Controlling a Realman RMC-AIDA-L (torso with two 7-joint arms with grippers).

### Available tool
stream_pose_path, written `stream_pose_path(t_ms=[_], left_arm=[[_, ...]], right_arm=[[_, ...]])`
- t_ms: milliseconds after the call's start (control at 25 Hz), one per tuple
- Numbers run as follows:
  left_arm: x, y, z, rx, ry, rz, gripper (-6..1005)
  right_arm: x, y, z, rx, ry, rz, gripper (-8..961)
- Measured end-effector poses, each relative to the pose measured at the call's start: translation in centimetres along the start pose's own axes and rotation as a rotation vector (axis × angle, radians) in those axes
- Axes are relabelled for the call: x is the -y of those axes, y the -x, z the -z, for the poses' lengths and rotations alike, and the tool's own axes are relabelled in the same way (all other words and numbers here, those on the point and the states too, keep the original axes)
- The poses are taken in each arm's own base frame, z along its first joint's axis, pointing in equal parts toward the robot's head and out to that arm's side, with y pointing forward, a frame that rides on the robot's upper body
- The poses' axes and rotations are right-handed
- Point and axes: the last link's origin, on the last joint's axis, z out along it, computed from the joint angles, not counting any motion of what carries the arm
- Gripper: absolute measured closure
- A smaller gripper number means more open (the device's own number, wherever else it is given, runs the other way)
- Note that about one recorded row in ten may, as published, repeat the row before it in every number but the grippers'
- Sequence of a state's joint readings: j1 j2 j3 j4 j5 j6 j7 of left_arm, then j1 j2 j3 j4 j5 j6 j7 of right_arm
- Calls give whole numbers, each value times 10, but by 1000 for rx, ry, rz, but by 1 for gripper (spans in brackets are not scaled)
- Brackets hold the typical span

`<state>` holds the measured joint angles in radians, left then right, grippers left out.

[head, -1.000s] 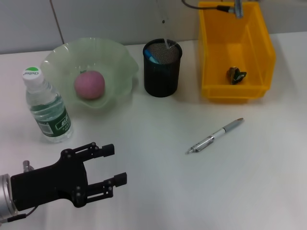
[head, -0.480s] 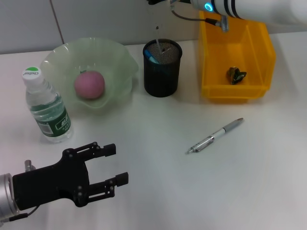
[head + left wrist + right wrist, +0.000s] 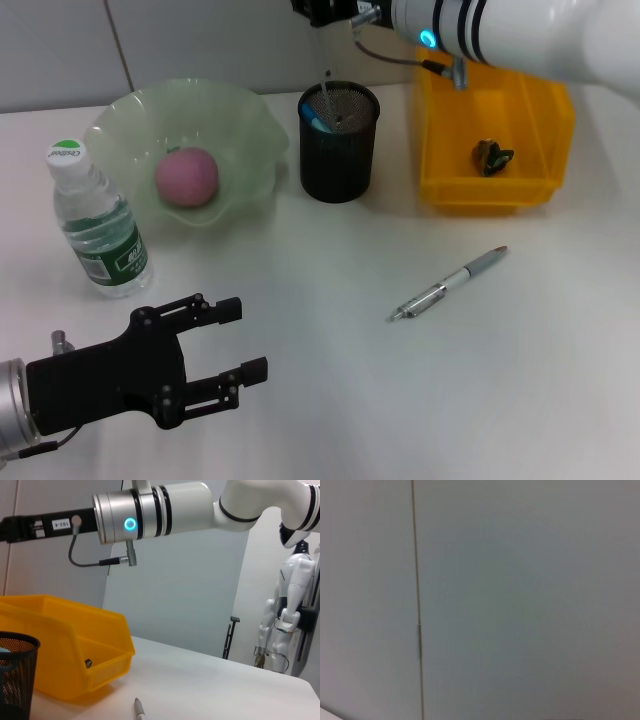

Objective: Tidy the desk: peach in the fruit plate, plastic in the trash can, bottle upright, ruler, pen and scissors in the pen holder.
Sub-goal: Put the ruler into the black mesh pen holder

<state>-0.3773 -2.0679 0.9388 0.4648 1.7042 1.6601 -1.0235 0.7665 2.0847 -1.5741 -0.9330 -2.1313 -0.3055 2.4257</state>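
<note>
Here we risk tipping the mesh pen holder (image 3: 339, 142): right gripper (image 3: 325, 12), grip unseen, hangs above it; left gripper (image 3: 232, 345) idles open, well in front.

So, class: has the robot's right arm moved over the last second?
Yes. The right arm has come in over the yellow bin, reaching toward the robot's left above the pen holder.

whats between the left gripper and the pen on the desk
Nothing: in the head view, only bare white desk lies between the open left gripper and the pen.
</note>
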Motion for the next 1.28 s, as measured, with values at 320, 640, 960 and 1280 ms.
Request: stream_pose_path(t_ms=[320, 640, 960, 1280], left_arm=[[0, 0, 1, 3, -3, -9, 254], [-1, 2, 1, 6, -2, -9, 254], [0, 2, 2, 8, -1, -10, 254], [0, 1, 2, 7, -2, -11, 254]], right_arm=[[-5, -12, -6, -10, -14, 7, 579], [-4, -20, -7, -31, -19, 1, 578], [-3, -23, -7, -40, -22, -2, 578], [-5, -25, -6, -55, -5, -3, 578]])
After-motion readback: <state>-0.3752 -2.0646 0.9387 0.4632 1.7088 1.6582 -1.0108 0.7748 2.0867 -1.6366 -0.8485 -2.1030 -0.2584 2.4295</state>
